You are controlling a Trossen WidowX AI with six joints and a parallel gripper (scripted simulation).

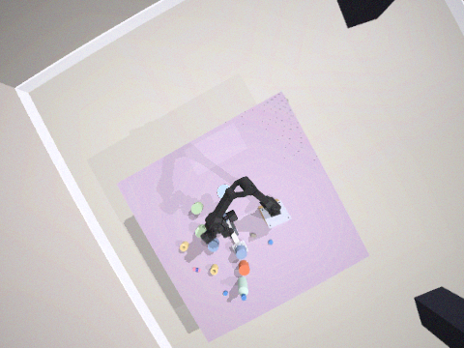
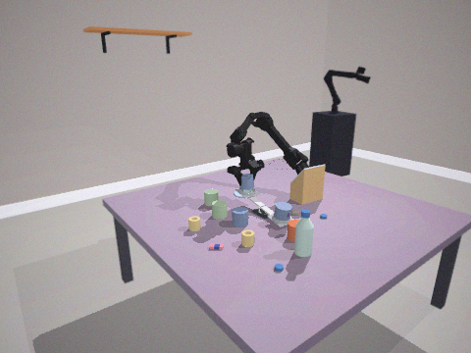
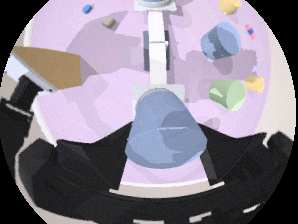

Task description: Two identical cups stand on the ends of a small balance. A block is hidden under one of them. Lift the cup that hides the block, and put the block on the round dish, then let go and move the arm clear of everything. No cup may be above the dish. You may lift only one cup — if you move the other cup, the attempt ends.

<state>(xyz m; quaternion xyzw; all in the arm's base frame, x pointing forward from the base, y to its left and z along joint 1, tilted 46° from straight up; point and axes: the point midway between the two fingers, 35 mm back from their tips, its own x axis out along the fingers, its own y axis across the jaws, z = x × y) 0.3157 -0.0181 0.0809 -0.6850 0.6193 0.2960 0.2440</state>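
My gripper (image 2: pixel 246 181) (image 3: pixel 161 123) is shut on a blue cup (image 2: pixel 247 179) (image 3: pixel 167 117) at the raised far end of the balance. Whether the cup's rim touches the far pan (image 3: pixel 178 92) is hard to tell. The balance beam (image 1: pixel 234 236) (image 2: pixel 263 206) (image 3: pixel 157 65) slopes down to the near pan, where the other blue cup (image 1: pixel 241 251) (image 2: pixel 283 211) (image 3: pixel 155 1) stands. The round dish (image 1: pixel 222 190) is pale blue and lies behind the far end; in the exterior view the pan partly covers it. A small grey-brown block shows on the table near the balance; the inside of both cups is hidden.
Another blue cup (image 1: pixel 213 246) (image 2: pixel 239 217) (image 3: pixel 220 42) and green cups (image 1: pixel 196 208) (image 2: pixel 219 210) (image 3: pixel 227 95) stand beside the balance. An orange cup (image 1: pixel 244 268) and a bottle (image 1: pixel 243 285) (image 2: pixel 303 237) stand past the near pan. A wooden block (image 2: pixel 308 185) (image 3: pixel 55 67) stands near the arm's base.
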